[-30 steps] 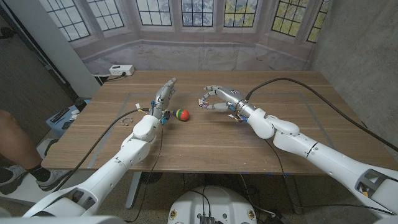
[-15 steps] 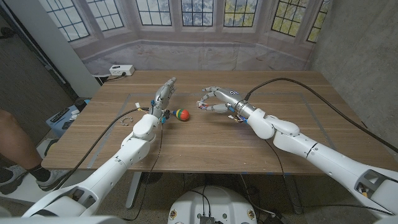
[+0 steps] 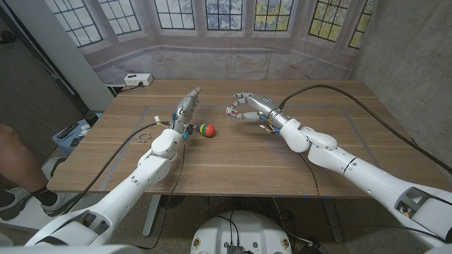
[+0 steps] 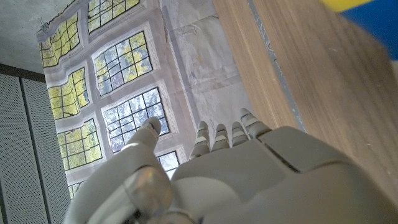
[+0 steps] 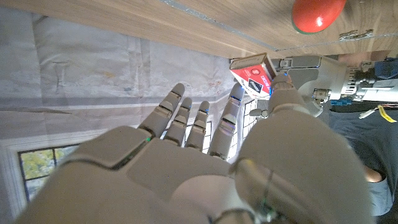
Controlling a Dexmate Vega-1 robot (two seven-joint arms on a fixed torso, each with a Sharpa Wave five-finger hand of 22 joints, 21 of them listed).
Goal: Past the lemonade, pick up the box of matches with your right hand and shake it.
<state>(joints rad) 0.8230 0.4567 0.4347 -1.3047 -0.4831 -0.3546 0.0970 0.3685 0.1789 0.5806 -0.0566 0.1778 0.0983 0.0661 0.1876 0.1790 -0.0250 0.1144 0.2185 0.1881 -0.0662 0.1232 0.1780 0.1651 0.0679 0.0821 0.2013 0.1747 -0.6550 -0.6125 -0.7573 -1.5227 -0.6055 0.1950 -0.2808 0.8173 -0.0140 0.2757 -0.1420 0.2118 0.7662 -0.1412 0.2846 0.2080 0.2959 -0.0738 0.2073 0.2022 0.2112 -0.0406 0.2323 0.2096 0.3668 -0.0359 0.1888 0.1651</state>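
Note:
My right hand (image 3: 248, 106) is lifted above the middle of the table and pinches the small red and white box of matches (image 3: 232, 112) between thumb and a fingertip. In the right wrist view the box of matches (image 5: 252, 76) sits at the tips of my right hand (image 5: 186, 162), with the other fingers stretched out. A small multicoloured ball (image 3: 205, 129) lies on the table between the two hands; the ball (image 5: 318, 14) looks red from the wrist. My left hand (image 3: 187, 107) stands on its edge beside the ball, fingers straight, holding nothing.
A white box (image 3: 138, 80) sits at the table's back left corner. A thin cable with a ring (image 3: 146, 135) lies left of my left arm. A person's leg (image 3: 15, 156) is at the left edge, beyond the table (image 3: 233, 162).
My right hand has stayed above the table with the box of matches and drawn slightly farther back. The left hand and the ball have stayed put.

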